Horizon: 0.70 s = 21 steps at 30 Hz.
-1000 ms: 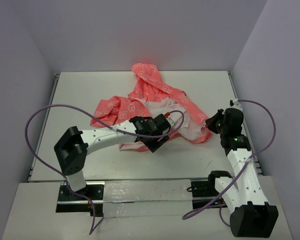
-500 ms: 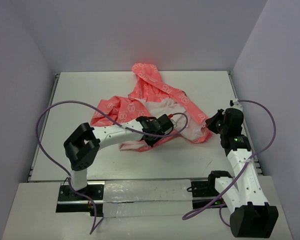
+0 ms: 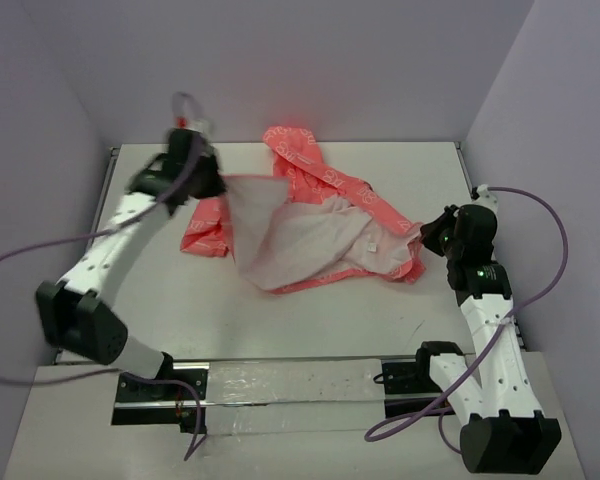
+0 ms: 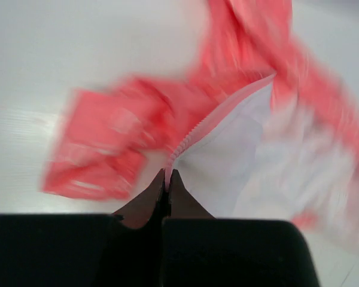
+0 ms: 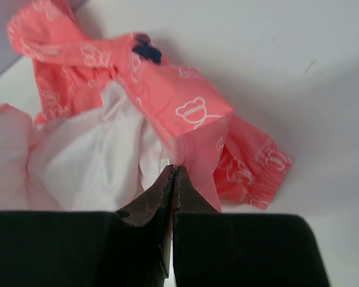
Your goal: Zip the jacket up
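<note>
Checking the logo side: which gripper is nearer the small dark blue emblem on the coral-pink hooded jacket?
Right. The right gripper pinches the coral-pink jacket on the panel bearing the small dark blue emblem; the left gripper holds the opposite zipper edge, far left.

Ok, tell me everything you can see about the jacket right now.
The jacket is small, thin and coral-pink with white printed bears, a pale whitish lining and a dark blue emblem. It lies unzipped and open on the white table, lining up, hood toward the far edge. The left end effector is shut on one front edge by the zipper teeth, stretching that panel toward the far left; the right end effector is shut on the other front edge near a gathered cuff.
</note>
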Available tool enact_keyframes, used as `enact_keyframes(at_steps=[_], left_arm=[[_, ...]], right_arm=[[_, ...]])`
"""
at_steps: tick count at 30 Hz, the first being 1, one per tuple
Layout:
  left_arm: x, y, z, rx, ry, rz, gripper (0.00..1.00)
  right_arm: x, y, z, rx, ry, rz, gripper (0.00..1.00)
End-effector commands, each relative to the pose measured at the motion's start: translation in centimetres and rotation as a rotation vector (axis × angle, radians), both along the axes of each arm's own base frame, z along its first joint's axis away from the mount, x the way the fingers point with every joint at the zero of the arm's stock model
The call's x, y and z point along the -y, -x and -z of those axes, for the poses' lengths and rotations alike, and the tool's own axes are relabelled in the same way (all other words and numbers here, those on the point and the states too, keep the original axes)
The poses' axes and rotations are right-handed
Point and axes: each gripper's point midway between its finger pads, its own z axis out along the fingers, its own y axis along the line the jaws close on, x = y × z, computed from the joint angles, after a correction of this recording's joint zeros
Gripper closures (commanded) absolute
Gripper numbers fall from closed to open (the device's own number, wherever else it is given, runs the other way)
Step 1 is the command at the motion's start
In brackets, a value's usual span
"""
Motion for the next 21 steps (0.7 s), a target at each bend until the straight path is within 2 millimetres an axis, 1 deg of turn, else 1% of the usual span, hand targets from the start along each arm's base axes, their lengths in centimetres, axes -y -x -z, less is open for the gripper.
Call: enact_keyframes(at_steps=[1, 2, 3, 4, 5, 7, 8, 9, 10, 12, 16, 19, 20, 21], left_arm=[[-10.4, -0.4, -10.4, 0.185, 0.499, -0.354, 1.0], [-12.2, -0.2, -10.3, 0.183, 0.525, -0.417, 1.0], [-14.7, 0.1, -9.8, 0.171, 0.549, -0.504, 1.0], [-16.5, 0.3, -9.2, 0.163, 0.565, -0.57, 1.0], [-17.8, 0.5, -8.6, 0.159, 0.572, -0.615, 1.0], [-21.0, 1.1, -6.6, 0.135, 0.583, -0.734, 1.0], [-22.0, 1.3, -5.9, 0.13, 0.582, -0.773, 1.0], [-22.3, 1.3, -5.8, 0.13, 0.578, -0.784, 1.0], [-23.5, 1.6, -4.8, 0.117, 0.563, -0.827, 1.0], [-24.7, 2.2, -3.9, 0.103, 0.531, -0.874, 1.0], [-26.0, 3.6, -3.5, 0.115, 0.449, -0.92, 1.0], [-27.2, 6.1, -2.7, 0.112, 0.344, -0.98, 1.0], [-27.6, 7.1, -2.3, 0.113, 0.308, -1.005, 1.0], [-27.9, 8.4, -1.7, 0.106, 0.268, -1.036, 1.0]], right_arm=[[2.6, -0.2, -4.1, 0.086, 0.086, 0.12, 1.0], [2.9, -0.1, -4.1, 0.08, 0.096, 0.137, 1.0], [3.4, -0.1, -4.2, 0.071, 0.106, 0.161, 1.0], [3.7, -0.1, -4.2, 0.064, 0.113, 0.177, 1.0], [3.9, -0.2, -4.1, 0.057, 0.119, 0.186, 1.0], [4.9, -0.1, -3.8, 0.033, 0.142, 0.235, 1.0], [5.4, -0.1, -3.7, 0.021, 0.155, 0.258, 1.0], [5.5, -0.1, -4.0, 0.025, 0.157, 0.262, 1.0], [5.9, -0.1, -4.1, 0.012, 0.171, 0.282, 1.0], [6.3, -0.1, -4.2, -0.001, 0.182, 0.302, 1.0], [6.8, 0.4, -4.8, 0.0, 0.197, 0.328, 1.0], [7.4, 1.3, -4.8, -0.007, 0.208, 0.366, 1.0], [7.6, 1.7, -4.8, -0.007, 0.21, 0.38, 1.0], [8.0, 2.2, -4.4, -0.014, 0.214, 0.405, 1.0]])
